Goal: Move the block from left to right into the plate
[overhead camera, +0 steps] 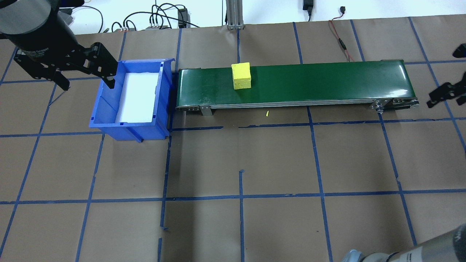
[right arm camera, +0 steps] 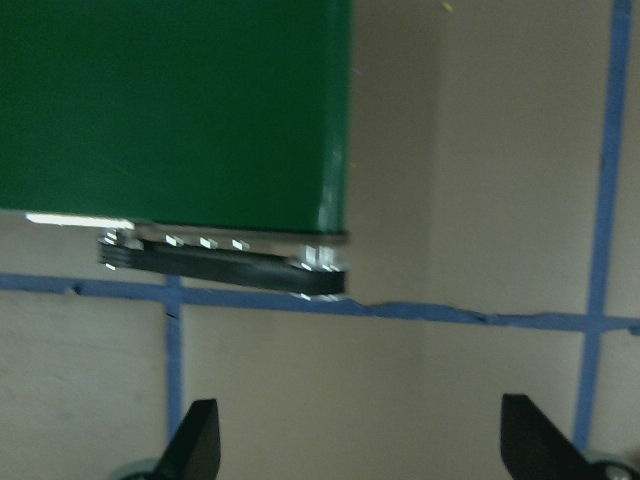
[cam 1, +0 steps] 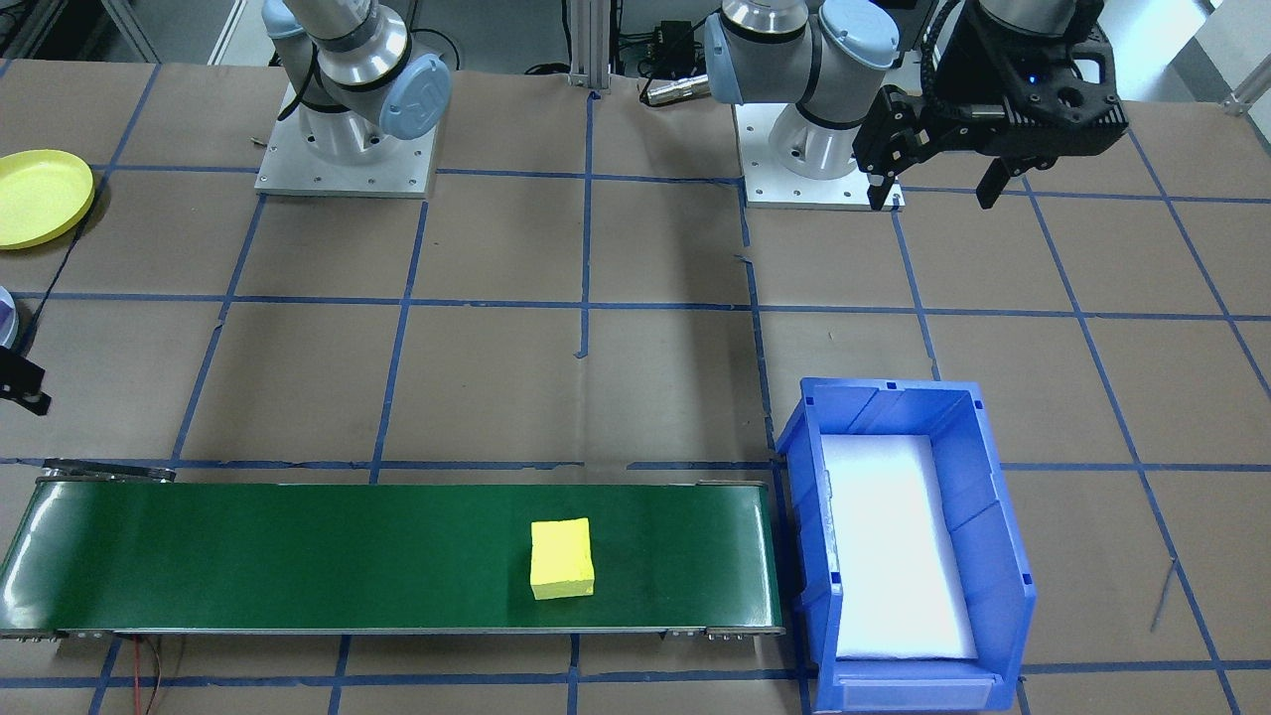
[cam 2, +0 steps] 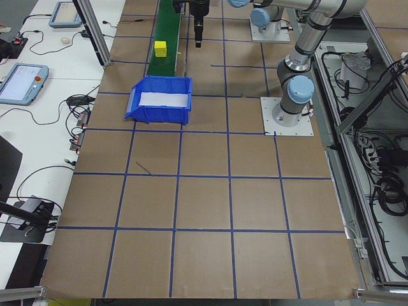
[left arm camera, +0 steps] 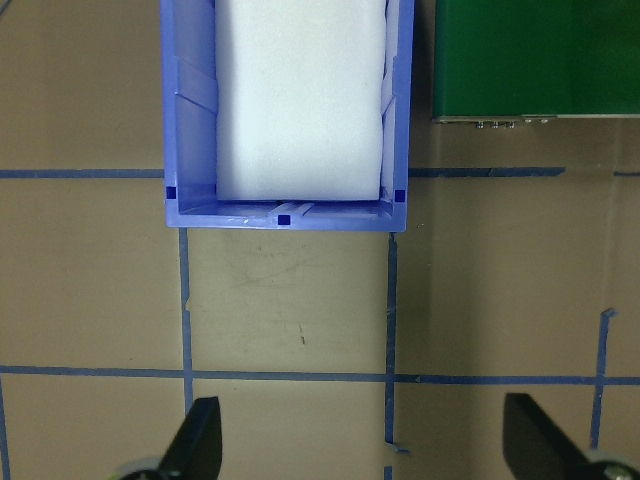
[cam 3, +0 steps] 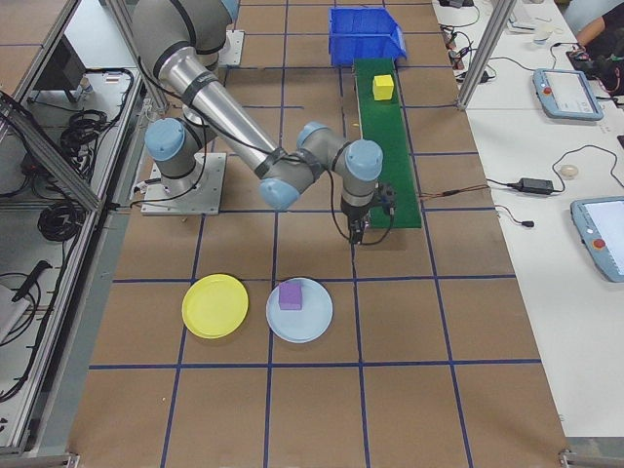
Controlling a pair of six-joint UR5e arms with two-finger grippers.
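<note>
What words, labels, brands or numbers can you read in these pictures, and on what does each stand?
"UR": logo on the blue joint cap of the right arm, turned sideways.
White print on the left arm's black wrist: too blurred to read.
The tablet screens: too small to read.
No text on the yellow block, blue bin or green belt.

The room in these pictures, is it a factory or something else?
Most likely a robotics lab or test cell, not a working factory. A short green conveyor belt carries just one yellow block, the table is covered in brown paper gridded with blue tape, and handheld control tablets and loose cables sit on side benches.
</note>
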